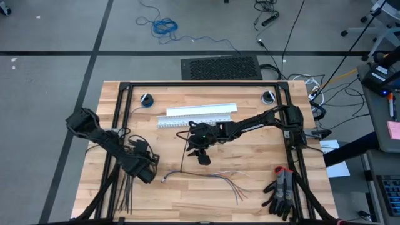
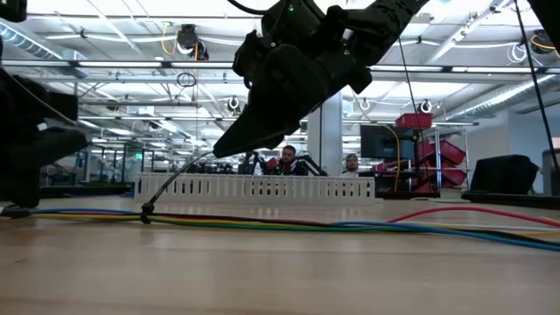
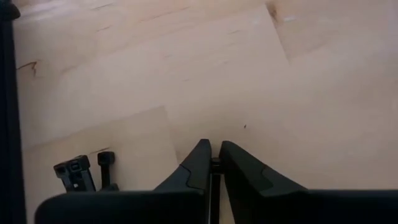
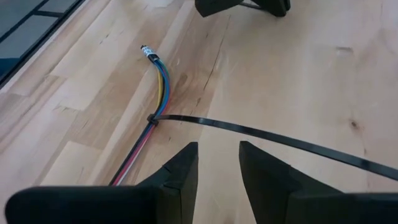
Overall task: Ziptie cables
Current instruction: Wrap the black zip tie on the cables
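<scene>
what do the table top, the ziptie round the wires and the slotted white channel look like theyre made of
Table top: pale wood, probably butcher block; grain, knots and joined strips show, satin finish.
Ziptie: thin black strip, likely plastic; smooth, slightly glossy, looped around the wires.
Channel: white, probably moulded plastic; even slots along it, matte look.

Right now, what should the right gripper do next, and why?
Probably leave the ziptie tail and move the right gripper right to the wires' loose end, as the ziptie is already snug. The ziptie is looped round the cables, and its tail lies free just ahead of the open fingers. The left gripper is off by the spare zipties.
</scene>
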You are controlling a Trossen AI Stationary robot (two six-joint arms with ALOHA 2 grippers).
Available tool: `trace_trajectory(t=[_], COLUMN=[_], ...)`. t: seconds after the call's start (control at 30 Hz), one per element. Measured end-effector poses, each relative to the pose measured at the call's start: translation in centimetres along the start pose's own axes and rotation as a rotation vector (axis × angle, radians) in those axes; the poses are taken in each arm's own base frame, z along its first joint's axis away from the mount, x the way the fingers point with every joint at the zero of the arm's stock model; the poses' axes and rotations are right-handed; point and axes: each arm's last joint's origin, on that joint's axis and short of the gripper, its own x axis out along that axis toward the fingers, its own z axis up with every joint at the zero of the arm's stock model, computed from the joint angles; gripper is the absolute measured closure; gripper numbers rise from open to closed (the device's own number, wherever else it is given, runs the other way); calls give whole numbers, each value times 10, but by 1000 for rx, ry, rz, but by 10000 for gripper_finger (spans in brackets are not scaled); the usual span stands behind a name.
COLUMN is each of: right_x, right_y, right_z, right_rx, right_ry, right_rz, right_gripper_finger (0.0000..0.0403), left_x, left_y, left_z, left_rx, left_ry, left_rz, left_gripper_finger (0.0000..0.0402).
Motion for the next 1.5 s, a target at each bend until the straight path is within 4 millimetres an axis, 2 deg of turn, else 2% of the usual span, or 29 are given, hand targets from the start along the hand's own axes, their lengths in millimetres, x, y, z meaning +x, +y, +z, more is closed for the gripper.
trace_trajectory(t=[0.17,0.3,0.4,0.47,0.67,0.83,1.0,1.13,1.27,1.4,1.5], right_x=[0,0,-2,-7,-33,-68,-109,-135,-147,-142,-134], right_y=[0,0,4,14,70,114,164,213,251,270,269], right_z=[0,0,1,5,26,40,41,29,10,-13,-33], right_rx=[1,9,26,11,-121,-168,-146,-121,-105,-98,-79], right_ry=[1,2,16,30,47,40,16,-32,-99,-136,-146], right_rz=[-4,-4,2,3,-82,-217,-414,-531,-625,-707,-740], right_gripper_finger=[293,293,293,293,293,293,294,294,294,294,294], left_x=[-1,-2,-12,-26,-79,-128,-174,-204,-222,-237,-250], left_y=[0,-2,-8,-14,-35,-55,-71,-83,-96,-109,-119], left_z=[0,0,1,6,25,43,55,56,55,56,59], left_rx=[8,25,24,35,132,238,345,429,497,595,715], left_ry=[13,14,12,-38,-228,-420,-666,-862,-954,-960,-951], left_rz=[3,1,-7,-23,-120,-282,-427,-474,-502,-600,-778], left_gripper_finger=[366,389,392,390,390,389,389,389,389,389,389])
